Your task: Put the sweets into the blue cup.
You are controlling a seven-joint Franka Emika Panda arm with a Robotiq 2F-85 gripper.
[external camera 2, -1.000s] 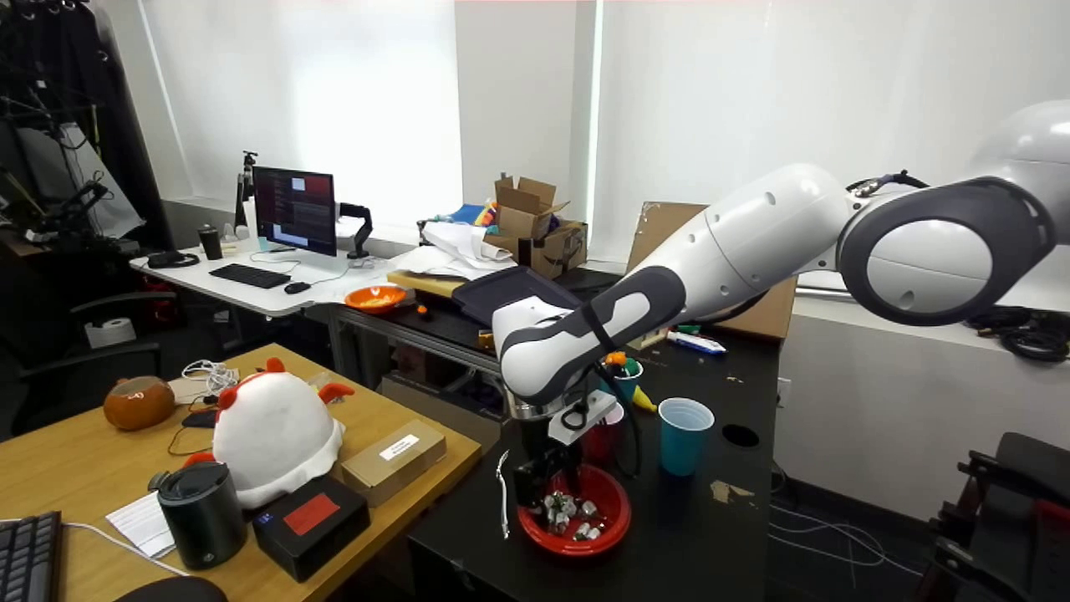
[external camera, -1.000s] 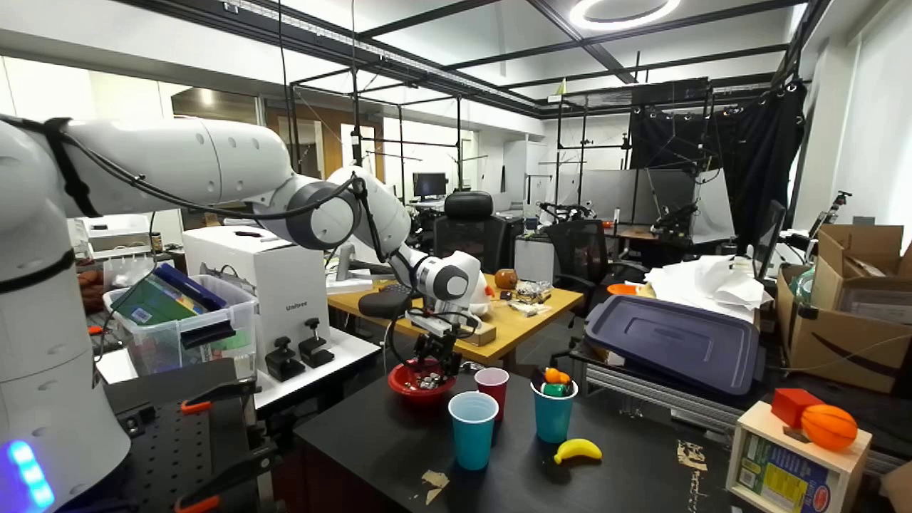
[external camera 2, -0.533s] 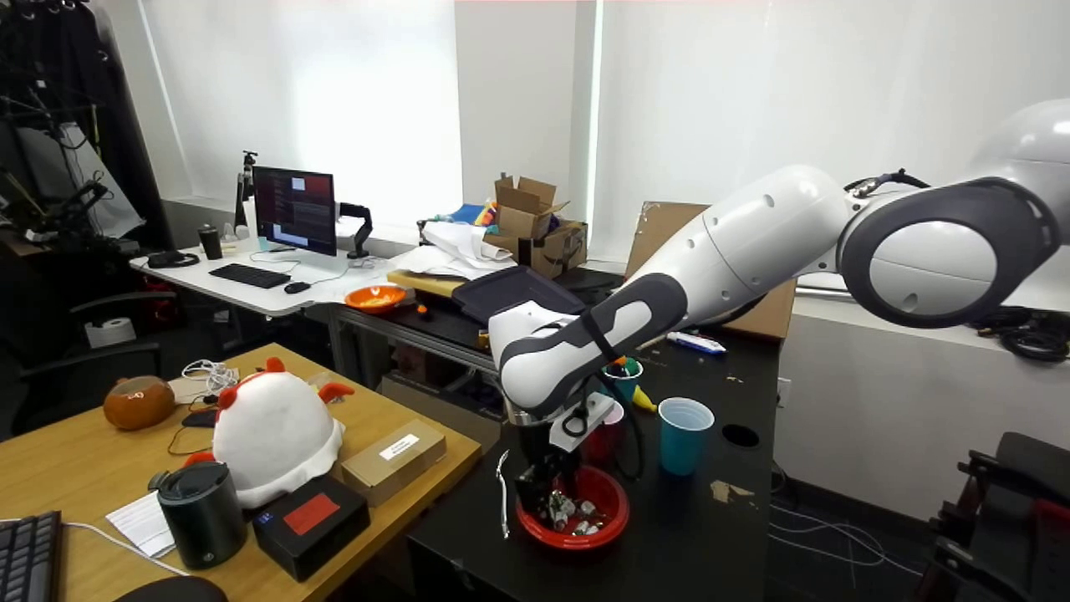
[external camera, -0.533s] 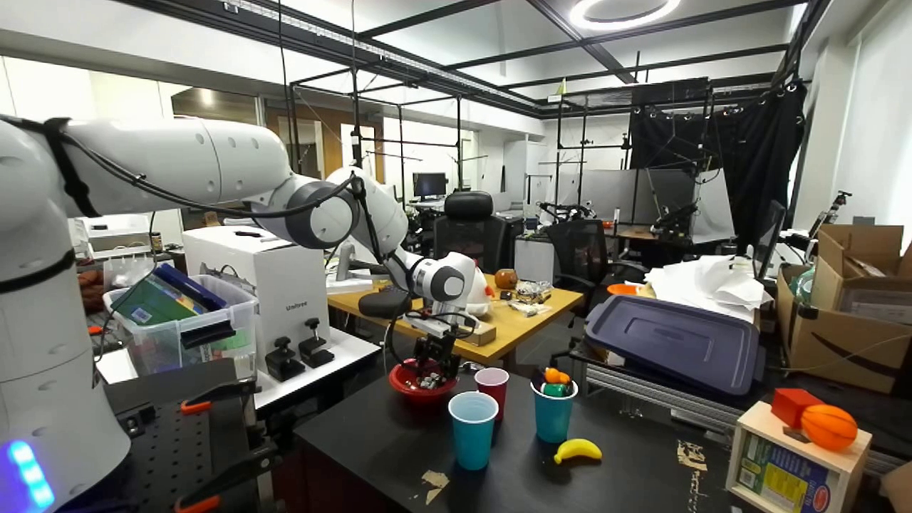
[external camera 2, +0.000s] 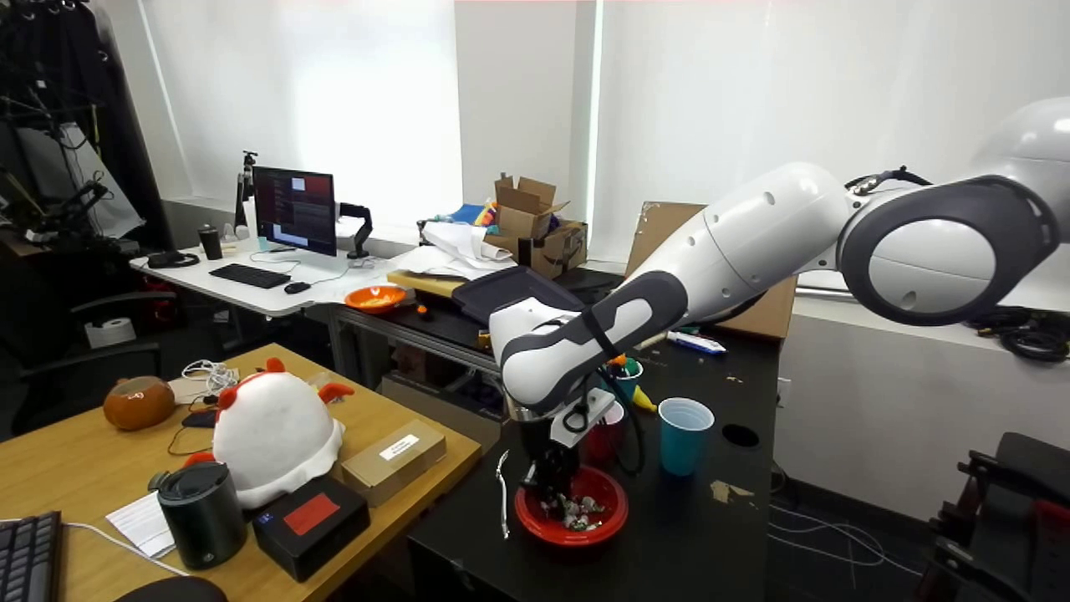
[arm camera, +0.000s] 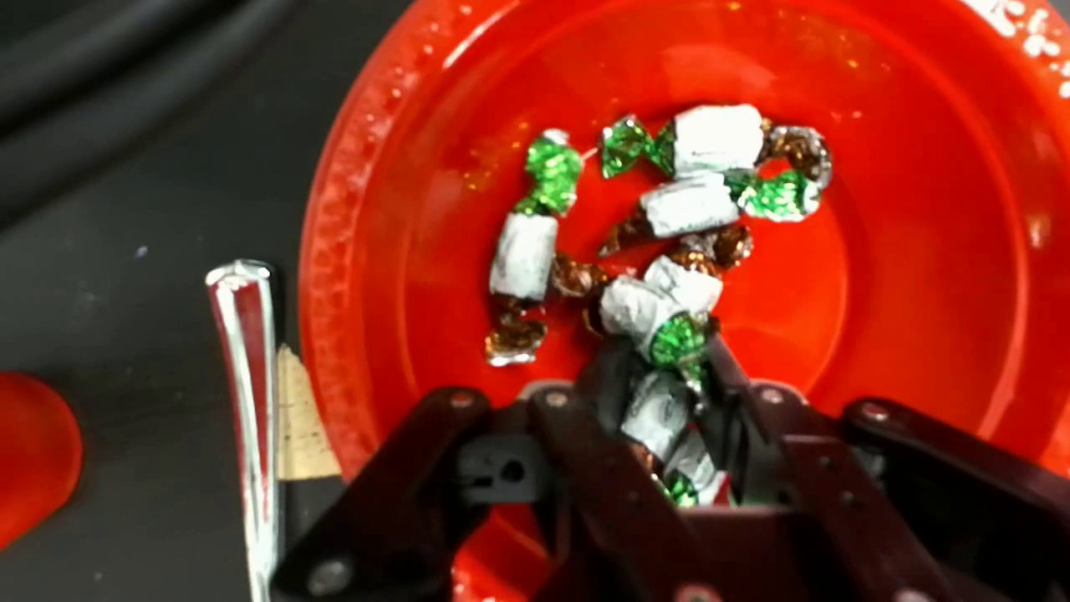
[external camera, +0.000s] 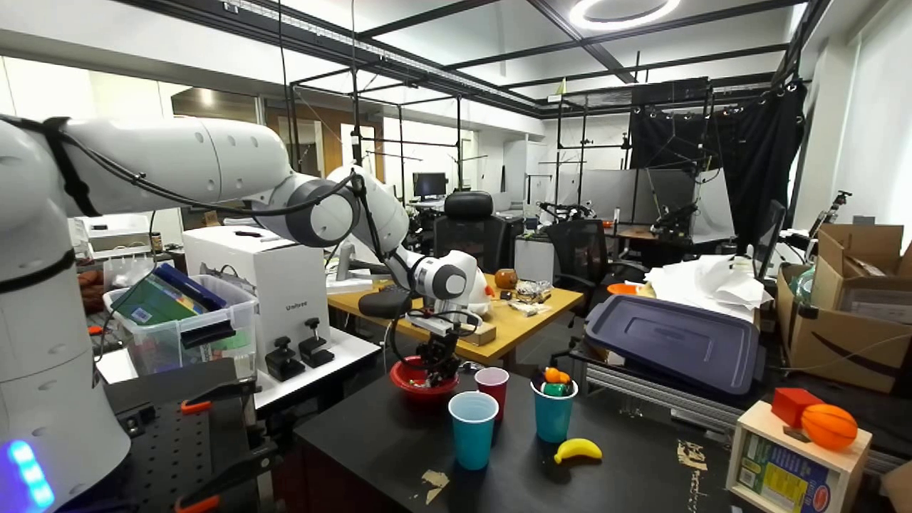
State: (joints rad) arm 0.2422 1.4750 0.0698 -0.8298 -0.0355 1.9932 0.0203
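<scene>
In an exterior view, the red bowl sits below the claw, sweets inside. The claw points down into it, jaws on either side of several sweets; whether they grip is not discernible. Right of the claw on the desk are a blue cup, red cup, second blue cup and banana.

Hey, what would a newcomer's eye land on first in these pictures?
Probably the big white robot arm, stretched over the black table in both exterior views. In the wrist view, a bright red bowl stands out, holding shiny wrapped sweets with the claw among them. An exterior view also shows a white plush toy on a wood-coloured table.
</scene>
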